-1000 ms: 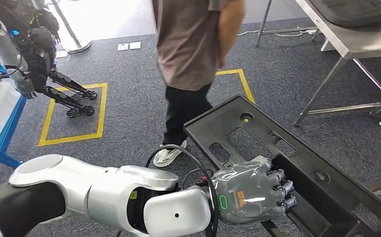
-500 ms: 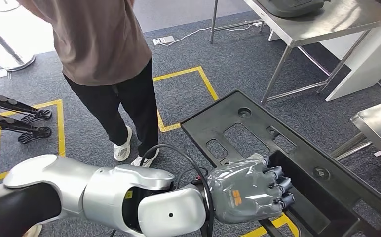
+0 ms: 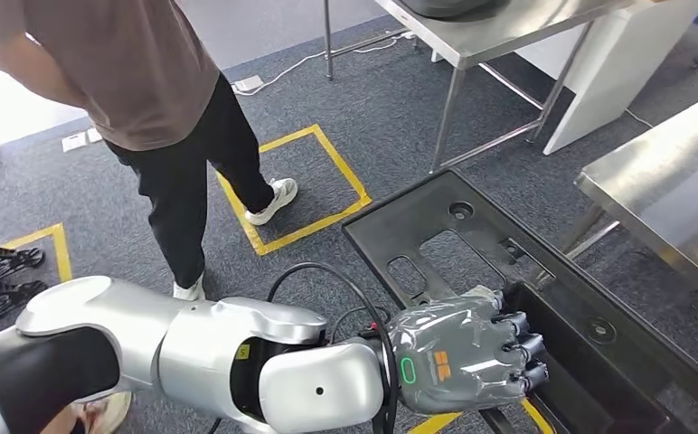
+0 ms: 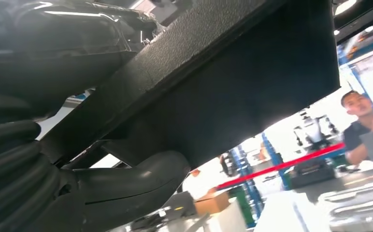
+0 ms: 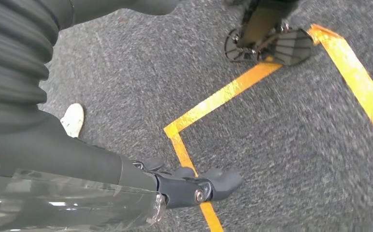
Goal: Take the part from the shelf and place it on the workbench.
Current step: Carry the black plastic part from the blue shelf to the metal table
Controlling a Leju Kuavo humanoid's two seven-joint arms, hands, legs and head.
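Grey carpet with yellow taped squares (image 3: 300, 194) is running under everything, and two steel-topped worktops are sitting ahead: one far off (image 3: 508, 27), one closer on the robot's right (image 3: 671, 185). The left hand (image 3: 458, 357) is gripping the long black plastic panel with cut-out slots (image 3: 472, 244), fingers (image 3: 522, 348) curled over its near edge; the left wrist view is looking up at the panel's dark underside (image 4: 233, 82). So the part is off the shelf and being carried, which looks like the transport leg of the job.

The right hand (image 5: 126, 179) is hanging over the floor, and whether its fingers (image 5: 208, 186) are spread or curled is hard to tell.

Next move probably calls for closing on a worktop and getting the panel above its edge. A person in a brown shirt and black trousers (image 3: 165, 117) is standing just left of the path, and the far worktop's legs (image 3: 449, 117) are near the panel's far end. Open carpet is lying between them.
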